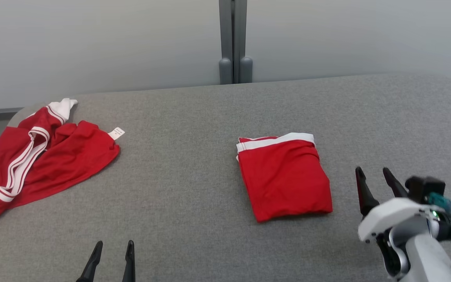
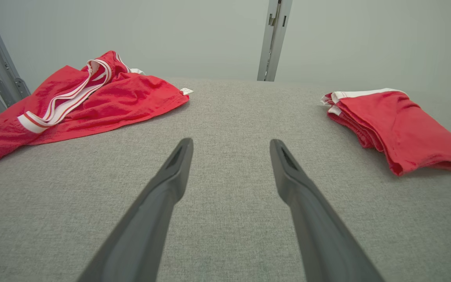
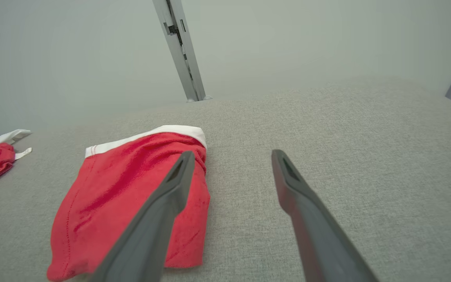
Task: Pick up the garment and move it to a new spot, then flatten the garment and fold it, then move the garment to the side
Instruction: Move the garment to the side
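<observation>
Your left gripper (image 1: pixel 115 243) and right gripper (image 1: pixel 372 170) both gape wide and empty, so pinching only the top layer of the folded red garment (image 1: pixel 284 180) could pull its folds apart.

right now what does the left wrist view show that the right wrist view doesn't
Left wrist view: the left end effector, open, with table ahead of it; the crumpled garment almost whole, white stripes included; and the stacked side edges of the folded garment.
Right wrist view: the right end effector, open, one finger crossing the folded garment in the picture, plus that garment's top face and white band close up.
Both: the table, the folded garment, part of the crumpled garment, and the wall post.
</observation>
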